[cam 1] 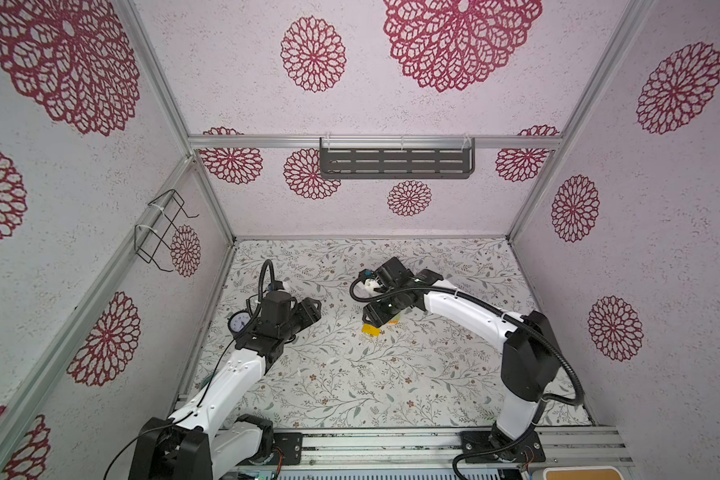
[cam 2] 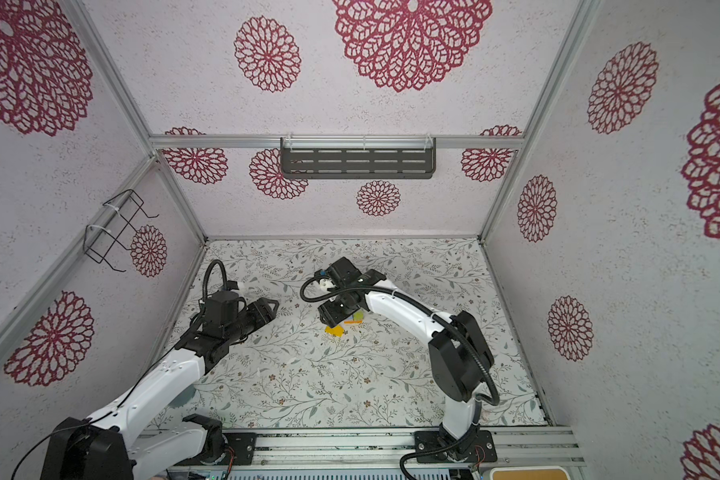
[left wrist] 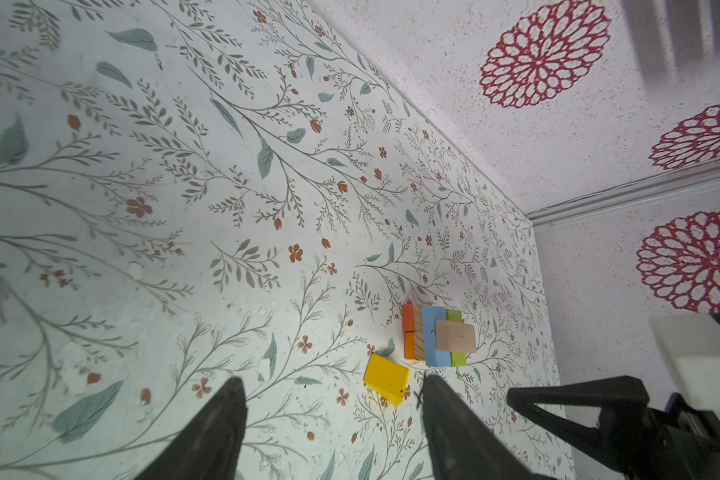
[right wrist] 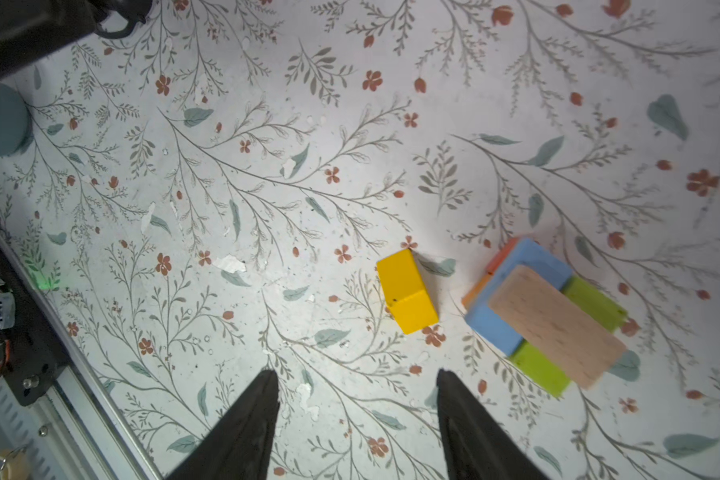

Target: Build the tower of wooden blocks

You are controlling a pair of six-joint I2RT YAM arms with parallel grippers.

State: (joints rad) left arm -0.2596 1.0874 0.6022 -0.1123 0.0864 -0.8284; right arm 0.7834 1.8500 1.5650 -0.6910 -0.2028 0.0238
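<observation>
Yellow rectangular wood block [right wrist: 408,291] lies on the floral-print tabletop [right wrist: 267,166], just beside the tower [left wrist: 433,332], not touching it. Tower: orange blocks [left wrist: 408,318] lowest, then light blue block [right wrist: 493,322] and lime green block [right wrist: 541,370], plain tan wood plank [right wrist: 558,328] topmost. Right tool [right wrist: 356,372] released, jaws apart, empty, near the yellow block. Left tool [left wrist: 331,378] also released, empty.

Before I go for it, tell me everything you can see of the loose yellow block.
The yellow painted wooden block is a short rectangular bar with a tiny dark speck on one edge. It lies flat on a long face on the floral-printed table cover, beside the stacked orange, blue, green and tan tower but clear of it. Only the cover touches it.
</observation>
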